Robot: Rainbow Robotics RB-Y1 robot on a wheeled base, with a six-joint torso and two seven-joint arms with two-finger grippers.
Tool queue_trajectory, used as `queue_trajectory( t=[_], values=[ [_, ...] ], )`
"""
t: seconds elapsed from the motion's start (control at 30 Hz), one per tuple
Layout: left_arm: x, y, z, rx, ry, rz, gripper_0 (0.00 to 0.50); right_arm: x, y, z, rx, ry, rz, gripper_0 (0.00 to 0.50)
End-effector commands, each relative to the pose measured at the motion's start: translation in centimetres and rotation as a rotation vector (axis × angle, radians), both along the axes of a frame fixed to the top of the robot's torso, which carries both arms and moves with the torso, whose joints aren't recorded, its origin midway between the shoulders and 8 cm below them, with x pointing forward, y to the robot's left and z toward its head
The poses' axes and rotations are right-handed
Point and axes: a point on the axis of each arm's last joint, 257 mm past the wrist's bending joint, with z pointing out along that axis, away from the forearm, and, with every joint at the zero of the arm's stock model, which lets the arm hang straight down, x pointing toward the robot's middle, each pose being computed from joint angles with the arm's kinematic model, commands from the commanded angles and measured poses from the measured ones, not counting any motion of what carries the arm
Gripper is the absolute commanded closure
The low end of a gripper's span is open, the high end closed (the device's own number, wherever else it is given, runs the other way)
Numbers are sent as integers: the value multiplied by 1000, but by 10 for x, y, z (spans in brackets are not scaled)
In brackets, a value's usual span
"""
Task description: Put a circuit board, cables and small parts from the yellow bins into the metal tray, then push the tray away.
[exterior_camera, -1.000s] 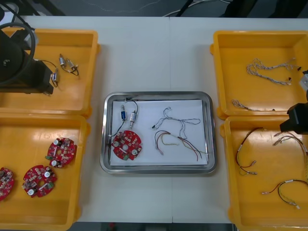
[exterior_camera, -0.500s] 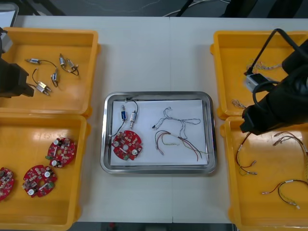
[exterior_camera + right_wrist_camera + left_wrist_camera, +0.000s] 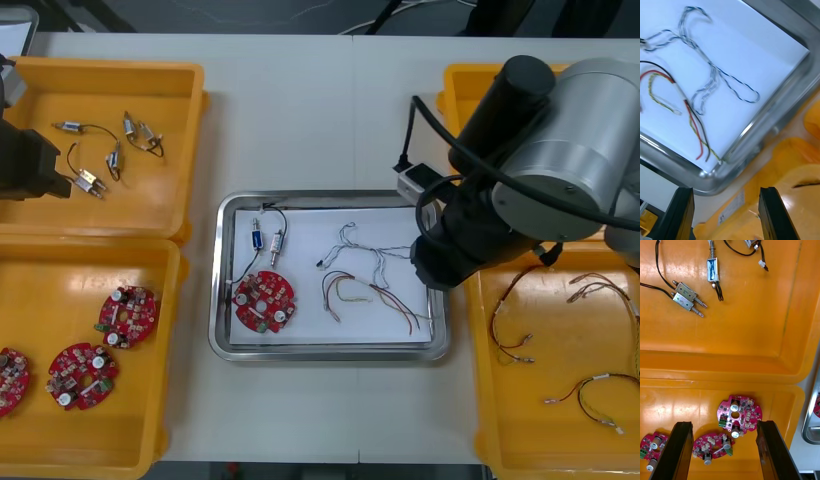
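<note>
Tray (image 3: 325,352): at the middle of the tabletop (image 3: 320,120), white inside.
Board (image 3: 264,300): lies in the tray's near left corner.
Parts (image 3: 266,238): two small metal pieces side by side in the tray's far left. A black lead curves from them toward the board.
Blue-white cable (image 3: 365,250): sprawled across the tray's right half, on the far side.
Red-yellow cable (image 3: 368,293): just on the near side of the blue-white cable. Its ends run toward the tray's right rim.
Right pincer (image 3: 726,197): released, with nothing between the fingers. It hangs over the tray's right rim, beside the right near bin (image 3: 510,420).
Left pincer (image 3: 724,427): released and empty, above the left bins near where the two meet.
Left far bin (image 3: 160,190): holds spare parts (image 3: 100,160) with black leads.
Left near bin (image 3: 140,420): holds three spare boards (image 3: 127,315).
Right near bin: holds loose red-yellow cables (image 3: 585,395).
Right far bin (image 3: 455,100): mostly hidden behind the right arm.
</note>
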Motion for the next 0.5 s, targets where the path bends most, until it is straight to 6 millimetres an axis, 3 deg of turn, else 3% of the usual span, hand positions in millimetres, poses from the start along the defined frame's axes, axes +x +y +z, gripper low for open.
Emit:
queue_trajectory(
  t=[0.03,0.5],
  values=[
    [3,19,15,77,-39,-45,0,4,48,8,-44,-51,160,0],
    [-1,27,13,101,-23,-34,0,-20,108,-18,-94,-70,427,0]
  ],
)
